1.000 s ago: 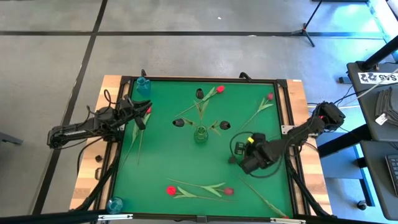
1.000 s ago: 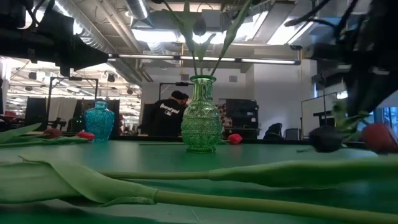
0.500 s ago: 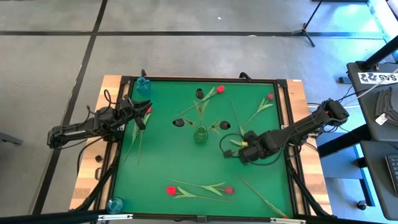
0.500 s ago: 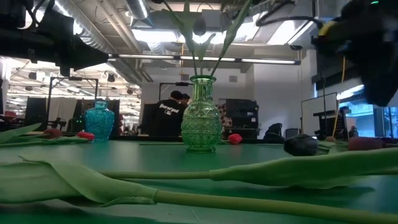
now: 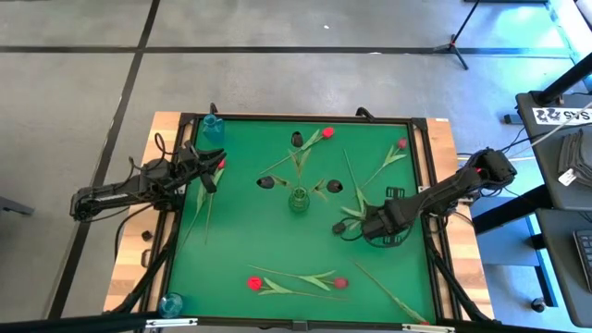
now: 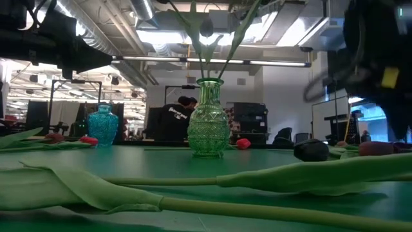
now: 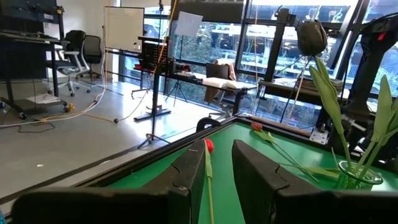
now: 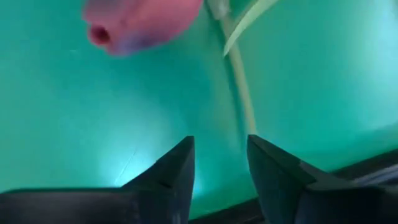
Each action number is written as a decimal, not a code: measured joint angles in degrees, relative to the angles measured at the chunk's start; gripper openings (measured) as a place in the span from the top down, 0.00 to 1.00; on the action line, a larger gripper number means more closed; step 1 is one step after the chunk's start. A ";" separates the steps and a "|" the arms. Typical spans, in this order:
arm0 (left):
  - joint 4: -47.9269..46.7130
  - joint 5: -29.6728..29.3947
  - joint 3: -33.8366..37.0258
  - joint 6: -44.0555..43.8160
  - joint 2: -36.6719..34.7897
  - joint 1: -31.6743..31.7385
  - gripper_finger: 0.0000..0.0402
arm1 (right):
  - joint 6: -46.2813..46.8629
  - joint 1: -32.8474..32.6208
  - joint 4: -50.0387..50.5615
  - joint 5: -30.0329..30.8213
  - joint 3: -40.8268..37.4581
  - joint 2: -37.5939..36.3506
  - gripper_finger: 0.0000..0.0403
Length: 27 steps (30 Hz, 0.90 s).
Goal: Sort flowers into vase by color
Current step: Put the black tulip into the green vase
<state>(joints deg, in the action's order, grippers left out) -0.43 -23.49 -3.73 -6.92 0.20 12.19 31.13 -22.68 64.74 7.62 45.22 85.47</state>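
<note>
- The green table mat (image 5: 240,240) was still strewn with loose flowers on every side of the green vase (image 5: 298,199), so I judged the sorting well short of done.
- The left gripper (image 5: 211,178) hung well to the left of the green vase. A red tulip (image 7: 208,145) ran up along its line of reach, and whether it was clamped on that stem or merely hovering could not be told.
- The right gripper (image 8: 221,146) sat low over the mat just to the right of the green vase. It was released with nothing between its fingers (image 8: 177,168), and a pinkish-red tulip head (image 8: 143,22) and its stem lay just ahead on the mat, not yet picked up.
- The green vase already held several stems. Dark heads (image 5: 297,139) splayed out around it, which looked like the dark colour partly sorted.
- Two blue vases stood well away from the green vase, one (image 5: 213,125) at the far-left corner and one (image 5: 171,302) at the near-left corner. Neither appeared to hold a flower, so the reds seemed still to do.
- Red tulips lay loose beyond the green vase (image 5: 327,132) and further right of it (image 5: 401,144), and a pair lay on its near side (image 5: 254,284).
- A white label (image 5: 564,116) on dark equipment far right of the green vase seemed to read "SVS". White print on the back of a person (image 6: 174,116) behind the green vase was too small to read.
</note>
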 joint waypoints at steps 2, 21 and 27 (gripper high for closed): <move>0.00 -0.01 0.02 -0.02 -0.01 0.00 0.80 | -0.13 1.07 -4.06 -0.69 -2.61 0.02 0.67; 0.00 0.00 0.02 0.00 -0.01 0.00 0.80 | -11.41 8.20 -8.20 2.57 -6.07 0.02 0.69; 0.01 0.00 0.01 -0.01 0.00 0.00 0.80 | -10.86 9.69 -9.95 0.81 -6.39 0.24 0.75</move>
<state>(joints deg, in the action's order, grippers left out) -0.42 -23.49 -3.72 -6.93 0.20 12.19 20.27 -12.99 54.78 8.43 38.83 85.71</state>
